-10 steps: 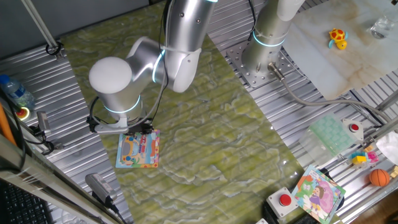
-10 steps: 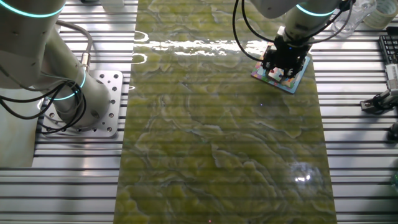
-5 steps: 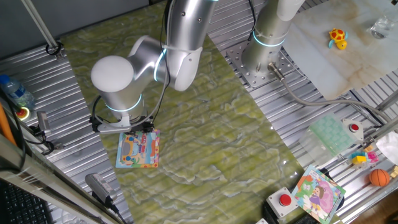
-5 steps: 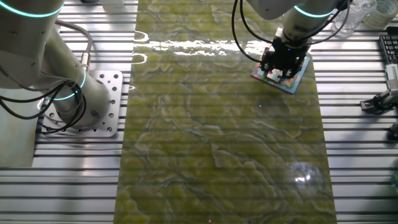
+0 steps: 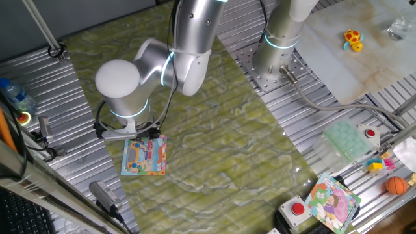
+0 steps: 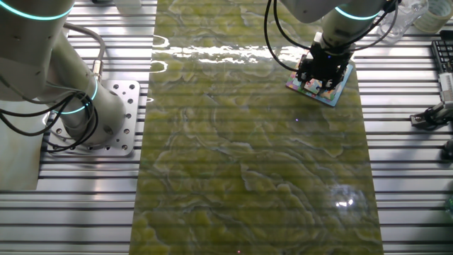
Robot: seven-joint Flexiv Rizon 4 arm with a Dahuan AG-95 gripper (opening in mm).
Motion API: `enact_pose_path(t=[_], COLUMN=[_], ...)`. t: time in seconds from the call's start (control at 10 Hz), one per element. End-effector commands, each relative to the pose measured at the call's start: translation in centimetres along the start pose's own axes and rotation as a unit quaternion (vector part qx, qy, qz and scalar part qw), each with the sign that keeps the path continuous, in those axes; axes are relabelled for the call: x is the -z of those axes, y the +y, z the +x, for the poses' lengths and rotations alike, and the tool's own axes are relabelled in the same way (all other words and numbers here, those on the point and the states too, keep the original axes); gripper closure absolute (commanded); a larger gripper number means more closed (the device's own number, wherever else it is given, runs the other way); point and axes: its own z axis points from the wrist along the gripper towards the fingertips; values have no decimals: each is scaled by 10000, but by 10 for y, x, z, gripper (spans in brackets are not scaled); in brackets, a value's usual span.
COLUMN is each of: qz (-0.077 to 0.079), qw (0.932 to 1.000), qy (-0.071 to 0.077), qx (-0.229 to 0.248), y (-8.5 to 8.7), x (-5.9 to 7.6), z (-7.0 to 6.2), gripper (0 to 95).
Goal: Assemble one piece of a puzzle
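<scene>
The puzzle (image 5: 145,158), a square board with a light-blue border and an orange, pink and yellow picture, lies flat on the green mat at the near left. My gripper (image 5: 147,134) hangs just over its far edge, under the big silver wrist. From the other side, the dark fingers of my gripper (image 6: 320,78) cover most of the puzzle (image 6: 340,93). Whether the jaws stand apart I cannot make out. A piece shows between the fingers; no loose fragment shows on the mat.
A second arm's base (image 5: 278,40) is bolted at the mat's far side. A purple-and-green picture board (image 5: 333,201), red buttons (image 5: 298,208), an orange ball (image 5: 396,185) and a yellow toy (image 5: 353,39) sit to the right. A blue bottle (image 5: 16,95) lies at the left.
The wrist and gripper have shifted a little over the board since a second ago. Nothing has moved in the last half second. The board stays put.
</scene>
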Motion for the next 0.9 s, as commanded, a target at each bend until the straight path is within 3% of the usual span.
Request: enact_pose_path(t=[0.1, 0.9], qz=[-13, -21], qw=[10000, 10000], qy=[-23, 28], qx=[-8, -44], y=[0, 2], x=[-1, -1], z=[0, -4], gripper=[570, 570])
